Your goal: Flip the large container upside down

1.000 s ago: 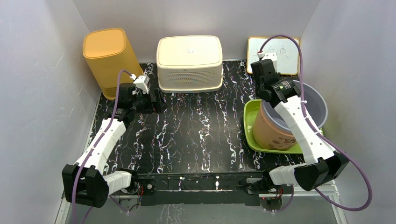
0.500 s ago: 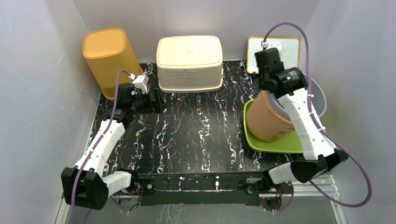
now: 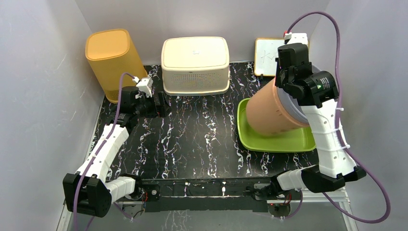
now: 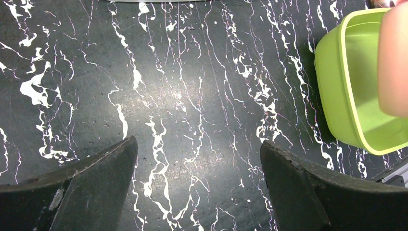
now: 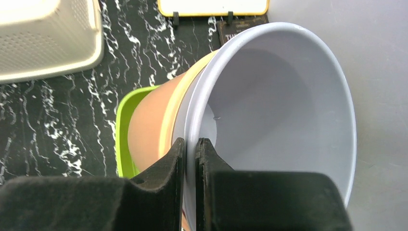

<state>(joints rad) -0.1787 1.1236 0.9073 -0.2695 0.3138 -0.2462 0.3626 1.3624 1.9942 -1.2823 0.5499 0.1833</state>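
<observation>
The large container (image 3: 268,113) is a bucket, tan outside and grey inside (image 5: 269,106). It is lifted and tipped onto its side over the green tray (image 3: 288,142), bottom pointing left and mouth pointing right. My right gripper (image 3: 286,92) is shut on its rim, one finger inside and one outside (image 5: 191,144). My left gripper (image 3: 162,105) is open and empty (image 4: 198,144) low over the black marbled table at the left. The left wrist view catches the tan side (image 4: 395,62) and the tray (image 4: 337,82) at its right edge.
A yellow-orange bin (image 3: 110,57) stands at the back left and a cream perforated basket (image 3: 195,65) at the back middle. A small whiteboard (image 3: 267,55) leans on the back wall behind the right arm. Grey walls close both sides.
My right arm has risen and swung the container from upright to lying on its side, bottom toward the left. The green tray has shifted a little left. The left arm has stayed put.
</observation>
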